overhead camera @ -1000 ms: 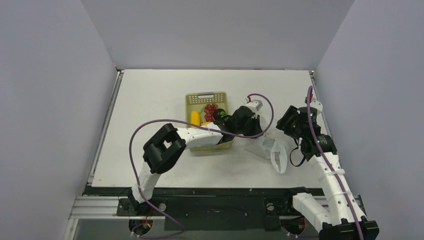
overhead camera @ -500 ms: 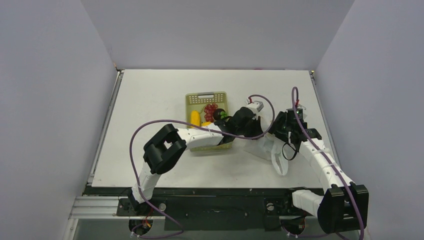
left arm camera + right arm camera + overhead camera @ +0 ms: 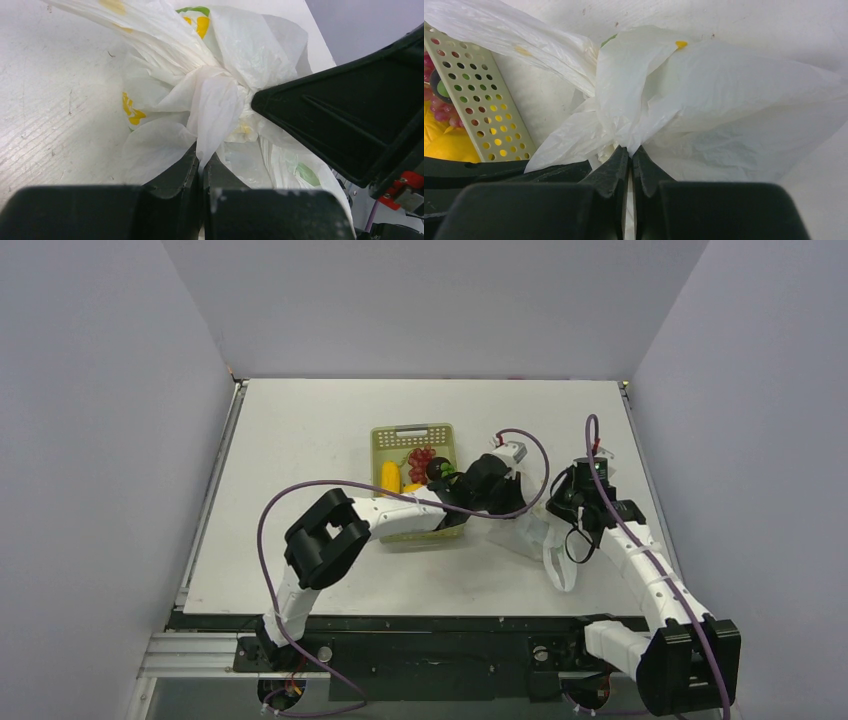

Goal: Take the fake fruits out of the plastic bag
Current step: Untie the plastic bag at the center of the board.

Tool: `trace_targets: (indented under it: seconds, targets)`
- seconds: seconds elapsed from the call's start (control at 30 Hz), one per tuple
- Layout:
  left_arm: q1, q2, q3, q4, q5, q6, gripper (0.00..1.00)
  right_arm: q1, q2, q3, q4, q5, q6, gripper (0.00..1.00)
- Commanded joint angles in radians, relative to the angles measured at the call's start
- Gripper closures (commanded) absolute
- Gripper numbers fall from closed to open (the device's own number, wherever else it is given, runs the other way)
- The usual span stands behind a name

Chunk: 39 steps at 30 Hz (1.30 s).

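The white crinkly plastic bag [image 3: 556, 565] lies to the right of the basket, bunched up between both grippers. My left gripper [image 3: 512, 512] is shut on a twisted fold of the plastic bag [image 3: 220, 75], pinching it at the fingertips [image 3: 202, 162]. From the other side, my right gripper [image 3: 556, 515] is shut on another fold of the bag [image 3: 724, 100], the film caught where its tips meet [image 3: 630, 152]. What is inside the bag is hidden. Fake fruits lie in the basket: a yellow one [image 3: 390, 477], a red grape cluster [image 3: 421, 462] and a dark round one [image 3: 437, 471].
The yellow-green slotted basket [image 3: 400, 436] stands mid-table, its perforated wall [image 3: 484, 100] close to the bag's left side. The left forearm reaches across the basket's near edge. A black finger of the right gripper [image 3: 350, 115] fills the right side of the left wrist view.
The right arm has swung left and down onto the bag, and its gripper has gone from open to shut on the film. The left gripper has kept its hold.
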<state>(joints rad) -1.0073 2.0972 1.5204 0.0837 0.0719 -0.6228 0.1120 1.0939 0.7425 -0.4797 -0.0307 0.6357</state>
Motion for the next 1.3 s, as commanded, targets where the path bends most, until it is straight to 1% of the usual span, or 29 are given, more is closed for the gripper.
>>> trace_targets:
  seconds: [0.0,0.13,0.33,0.4,0.43,0.5,0.53,0.57,0.6,0.67,0.73,0.8,0.83,0.9,1.03,1.13,1.2,1.27]
  targets:
    - [0.014,-0.095,-0.033,0.002,-0.059,0.011,1.0,-0.006,-0.048,0.063,-0.031,0.058,-0.019,1.0]
    - [0.034,-0.118,-0.082,0.022,-0.081,0.004,1.0,-0.012,-0.082,0.099,-0.072,0.09,-0.027,1.0]
    - [0.057,-0.124,-0.092,0.011,-0.025,-0.012,1.0,-0.029,-0.159,0.104,-0.098,0.169,-0.055,1.0]
    - [0.06,-0.138,-0.101,0.014,-0.012,-0.009,1.0,-0.034,-0.173,0.101,-0.106,0.18,-0.068,1.0]
    - [0.061,-0.142,-0.107,0.016,-0.004,0.001,1.0,-0.036,-0.176,0.1,-0.111,0.158,-0.074,1.0]
    - [0.06,-0.158,-0.109,0.018,0.017,0.018,0.91,-0.037,-0.18,0.092,-0.101,0.103,-0.091,1.0]
    - [0.06,-0.168,-0.109,0.024,0.036,0.026,0.83,-0.037,-0.182,0.084,-0.097,0.085,-0.098,1.0]
    - [0.061,-0.172,-0.108,0.03,0.048,0.042,0.78,-0.037,-0.182,0.082,-0.087,0.059,-0.099,1.0]
    - [0.061,-0.181,-0.109,0.041,0.068,0.047,0.7,-0.037,-0.181,0.077,-0.077,0.049,-0.101,1.0]
    - [0.059,-0.195,-0.103,0.048,0.085,0.058,0.61,-0.037,-0.172,0.077,-0.066,0.025,-0.109,1.0]
    - [0.049,-0.204,-0.088,0.042,0.085,0.086,0.57,-0.037,-0.154,0.084,-0.063,0.003,-0.118,1.0]
    - [0.036,-0.194,-0.028,0.0,0.067,0.124,0.54,-0.038,-0.134,0.089,-0.06,-0.017,-0.126,1.0]
    - [0.027,-0.179,-0.007,-0.042,0.051,0.153,0.54,-0.037,-0.13,0.088,-0.059,-0.028,-0.128,1.0]
    - [0.017,-0.152,0.048,-0.073,0.036,0.198,0.53,-0.037,-0.118,0.081,-0.046,-0.053,-0.123,1.0]
    - [0.018,-0.09,0.141,-0.144,0.034,0.264,0.5,-0.036,-0.102,0.074,-0.021,-0.116,-0.109,1.0]
    - [0.022,-0.048,0.215,-0.181,0.067,0.328,0.48,-0.036,-0.083,0.089,-0.02,-0.139,-0.104,1.0]
    - [0.029,-0.011,0.259,-0.215,0.095,0.347,0.47,-0.035,-0.07,0.107,-0.019,-0.153,-0.107,1.0]
    - [0.038,0.015,0.298,-0.277,0.084,0.336,0.47,-0.035,-0.051,0.129,-0.03,-0.146,-0.108,1.0]
